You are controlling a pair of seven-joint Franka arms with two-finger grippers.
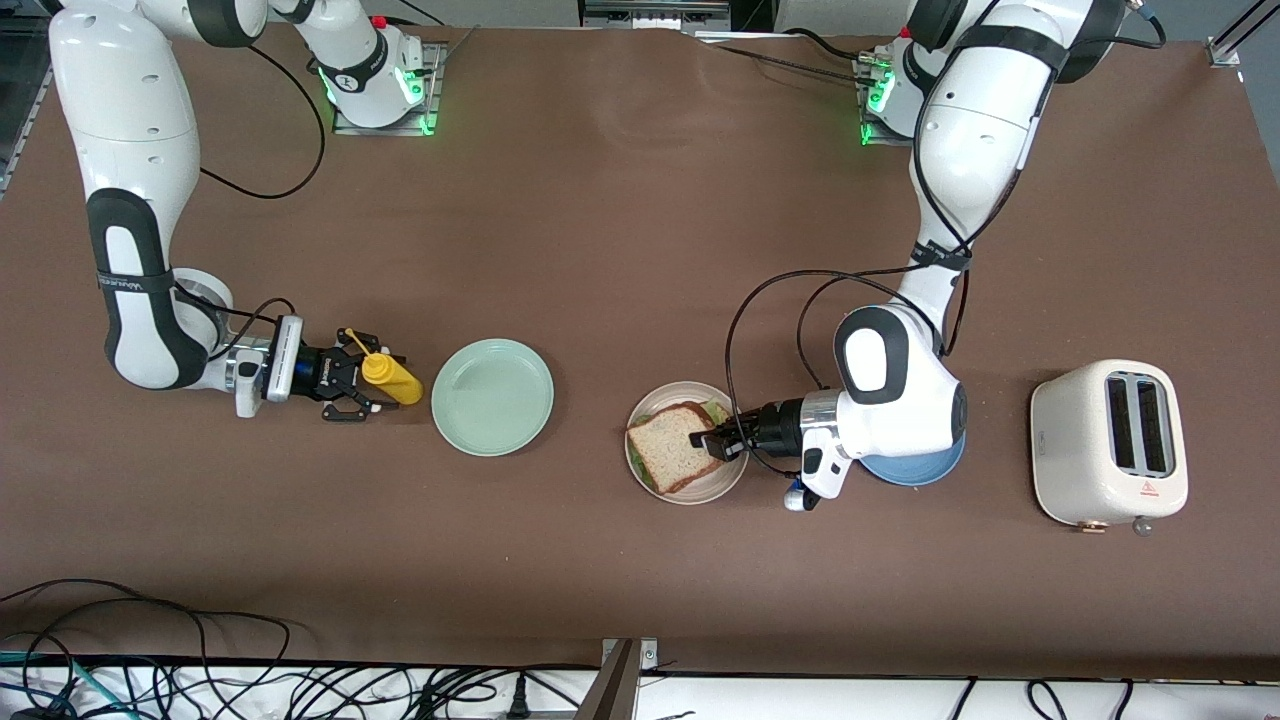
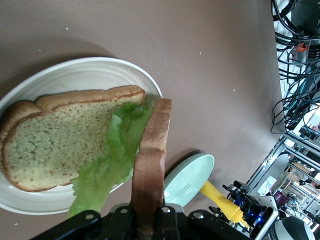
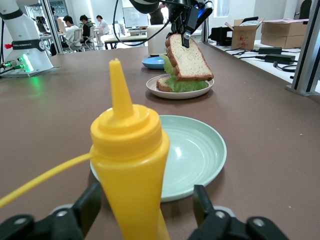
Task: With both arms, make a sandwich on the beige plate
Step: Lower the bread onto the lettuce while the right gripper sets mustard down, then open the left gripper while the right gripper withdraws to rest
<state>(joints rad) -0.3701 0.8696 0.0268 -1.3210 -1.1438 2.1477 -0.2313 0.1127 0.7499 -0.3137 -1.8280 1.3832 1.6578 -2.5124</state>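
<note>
- Left gripper (image 1: pixel 712 441), lower centre of the front view: jaws clenched on the top bread slice (image 1: pixel 675 446), held tilted over the lettuce (image 2: pixel 112 167) and bottom slice (image 2: pixel 60 145) on the beige plate (image 1: pixel 722 479).
- Right gripper (image 1: pixel 362 385), lower left: jaws released, straddling the upright mustard bottle (image 1: pixel 392 379).
- Risk: released while tilted, the slice may land askew or slide off the lettuce.

Even overhead light, soft shadows, perhaps slight blur in near wrist foregrounds
</note>
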